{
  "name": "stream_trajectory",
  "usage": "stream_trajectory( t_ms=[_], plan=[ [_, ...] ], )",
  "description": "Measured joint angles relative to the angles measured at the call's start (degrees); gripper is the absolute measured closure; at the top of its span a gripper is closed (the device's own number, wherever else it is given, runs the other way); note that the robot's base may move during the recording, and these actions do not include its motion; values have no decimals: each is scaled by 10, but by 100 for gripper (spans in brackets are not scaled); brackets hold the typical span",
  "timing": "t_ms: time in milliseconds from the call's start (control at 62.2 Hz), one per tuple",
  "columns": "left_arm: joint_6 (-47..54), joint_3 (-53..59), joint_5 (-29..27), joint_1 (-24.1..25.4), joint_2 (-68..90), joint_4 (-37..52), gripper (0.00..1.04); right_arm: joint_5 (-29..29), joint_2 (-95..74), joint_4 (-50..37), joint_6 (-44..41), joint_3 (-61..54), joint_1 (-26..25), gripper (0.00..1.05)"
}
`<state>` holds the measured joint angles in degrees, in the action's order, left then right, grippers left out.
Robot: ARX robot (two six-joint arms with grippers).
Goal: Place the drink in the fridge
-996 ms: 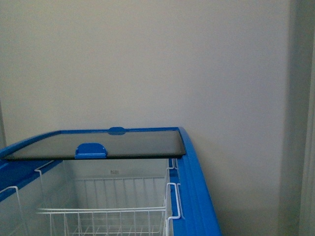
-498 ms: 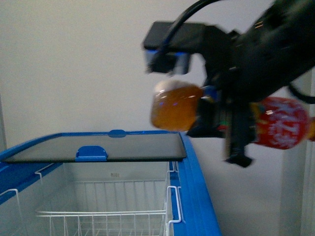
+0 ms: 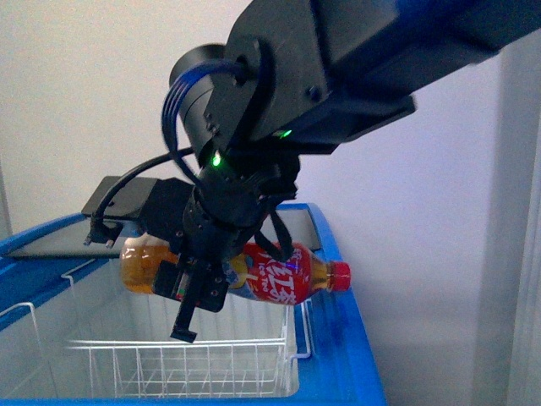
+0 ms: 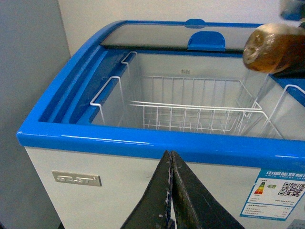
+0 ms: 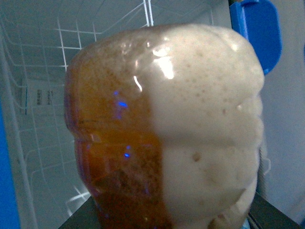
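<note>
The drink (image 3: 279, 275), a bottle of amber liquid with a red label and red cap, lies sideways in the air above the open fridge (image 3: 338, 355). My right gripper (image 3: 199, 283) is shut on its middle. In the right wrist view the bottle's foamy base (image 5: 167, 138) fills the picture, with white wire baskets behind it. The bottle's base (image 4: 276, 47) also shows in the left wrist view over the fridge's far right part. My left gripper (image 4: 171, 160) is shut and empty, outside the fridge's front wall, below the blue rim (image 4: 143, 143).
A sliding glass lid (image 4: 190, 36) with a blue handle covers the back of the fridge. White wire baskets (image 3: 186, 368) hang inside the open front part. A pale wall stands behind, and a grey panel (image 4: 24, 71) flanks the fridge.
My right arm has come into the front view from the upper right. It has carried the drink left and down, from above the fridge's right rim to over the open compartment.
</note>
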<state>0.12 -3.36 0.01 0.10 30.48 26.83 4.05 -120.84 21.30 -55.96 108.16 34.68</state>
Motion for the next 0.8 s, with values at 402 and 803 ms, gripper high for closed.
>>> stream_trajectory(
  t_ms=[402, 803],
  plan=[
    [0, 25, 0, 0, -65, -31, 102, -3, -116, -7, 61, 114, 9, 64],
    [0, 25, 0, 0, -171, -134, 102, 11, -251, 21, 106, 278, 8, 64]
  ],
)
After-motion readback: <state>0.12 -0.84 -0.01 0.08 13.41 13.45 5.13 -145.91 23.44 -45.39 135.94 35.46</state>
